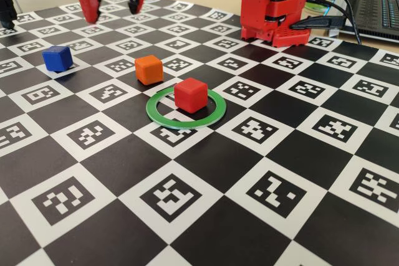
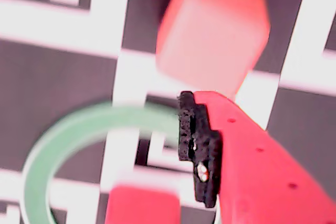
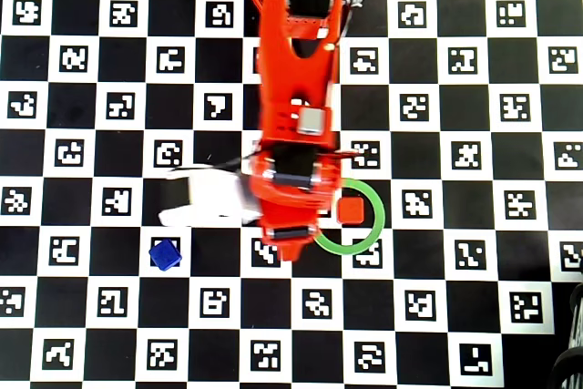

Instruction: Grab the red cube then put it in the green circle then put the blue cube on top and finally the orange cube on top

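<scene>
The red cube (image 1: 190,95) stands inside the green circle (image 1: 187,124), toward its far side. The orange cube (image 1: 149,70) sits just behind and left of the ring. The blue cube (image 1: 57,58) lies further left. My gripper (image 1: 115,14) hangs high above the board behind the cubes, open and empty. In the wrist view one black-padded fingertip (image 2: 198,150) shows; below it are the blurred orange cube (image 2: 212,30), the ring (image 2: 79,129) and the red cube (image 2: 142,205). In the overhead view the arm hides the orange cube; the red cube (image 3: 349,210), ring (image 3: 379,216) and blue cube (image 3: 164,254) show.
The red robot base (image 1: 274,4) stands at the back right of the checkered marker board. A laptop (image 1: 374,10) and cables lie beyond it. A black object (image 1: 6,7) sits at the far left edge.
</scene>
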